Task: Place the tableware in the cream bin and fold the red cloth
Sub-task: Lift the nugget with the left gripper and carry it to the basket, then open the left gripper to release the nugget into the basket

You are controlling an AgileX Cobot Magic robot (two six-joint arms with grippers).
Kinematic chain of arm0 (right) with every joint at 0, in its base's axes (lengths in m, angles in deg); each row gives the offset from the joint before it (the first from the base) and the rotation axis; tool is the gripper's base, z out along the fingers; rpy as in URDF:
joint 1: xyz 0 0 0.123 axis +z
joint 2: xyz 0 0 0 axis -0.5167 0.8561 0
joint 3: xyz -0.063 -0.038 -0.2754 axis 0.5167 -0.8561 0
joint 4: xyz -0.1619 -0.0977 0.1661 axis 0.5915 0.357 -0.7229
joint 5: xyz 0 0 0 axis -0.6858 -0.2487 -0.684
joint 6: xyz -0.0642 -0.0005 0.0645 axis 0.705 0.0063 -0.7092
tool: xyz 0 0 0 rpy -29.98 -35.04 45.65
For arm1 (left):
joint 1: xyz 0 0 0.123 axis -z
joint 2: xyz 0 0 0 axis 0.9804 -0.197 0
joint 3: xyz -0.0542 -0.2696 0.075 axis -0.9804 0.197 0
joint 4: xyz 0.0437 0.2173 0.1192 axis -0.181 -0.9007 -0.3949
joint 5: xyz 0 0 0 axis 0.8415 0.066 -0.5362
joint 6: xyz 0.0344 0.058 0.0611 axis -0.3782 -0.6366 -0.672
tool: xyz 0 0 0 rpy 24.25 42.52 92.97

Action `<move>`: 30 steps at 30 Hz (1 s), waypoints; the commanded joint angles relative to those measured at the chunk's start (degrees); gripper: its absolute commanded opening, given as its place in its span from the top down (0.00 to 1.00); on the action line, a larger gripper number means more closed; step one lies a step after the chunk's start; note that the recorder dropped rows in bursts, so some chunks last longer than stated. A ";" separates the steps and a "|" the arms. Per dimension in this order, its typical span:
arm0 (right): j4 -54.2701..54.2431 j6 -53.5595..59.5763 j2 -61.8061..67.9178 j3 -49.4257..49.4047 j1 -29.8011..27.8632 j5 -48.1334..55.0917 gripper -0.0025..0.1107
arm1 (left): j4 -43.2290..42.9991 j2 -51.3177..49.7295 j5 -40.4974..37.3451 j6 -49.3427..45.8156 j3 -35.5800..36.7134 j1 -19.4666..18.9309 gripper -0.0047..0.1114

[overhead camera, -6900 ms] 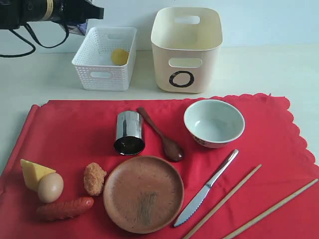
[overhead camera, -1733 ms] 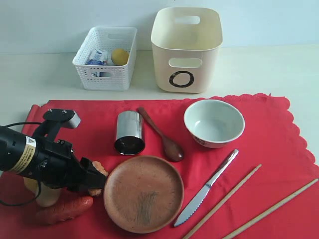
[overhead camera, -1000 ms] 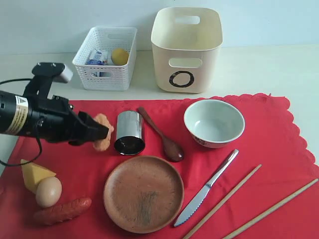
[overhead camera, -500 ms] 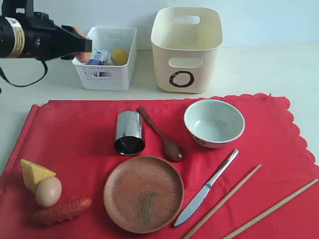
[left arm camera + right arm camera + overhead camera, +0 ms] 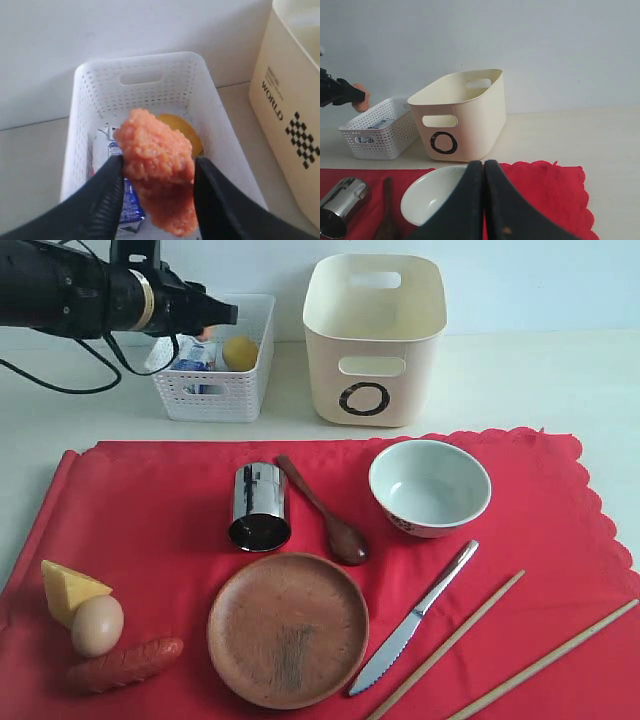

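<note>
Left gripper (image 5: 159, 190) is clamped on the nugget (image 5: 155, 155), above the basket (image 5: 82, 150). Right gripper (image 5: 483, 170) is closed and empty. The cup (image 5: 260, 502) lies on its side on the cloth (image 5: 150, 510), in front of the bin (image 5: 375, 350). I judge it rigid, light, slick and liable to roll. I would pinch one wall at the rim.

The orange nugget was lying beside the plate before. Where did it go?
The left gripper picked the nugget off the red cloth and carried it up to the far side. It now holds it over the white basket. Everything else on the cloth stayed put, except the egg and the sausage, which shifted slightly.
</note>
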 commanded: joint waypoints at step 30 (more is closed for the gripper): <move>0.37 0.10 -0.25 -0.26 0.08 -0.59 0.98 | -0.21 -5.63 -1.35 -0.33 -2.18 -0.13 0.45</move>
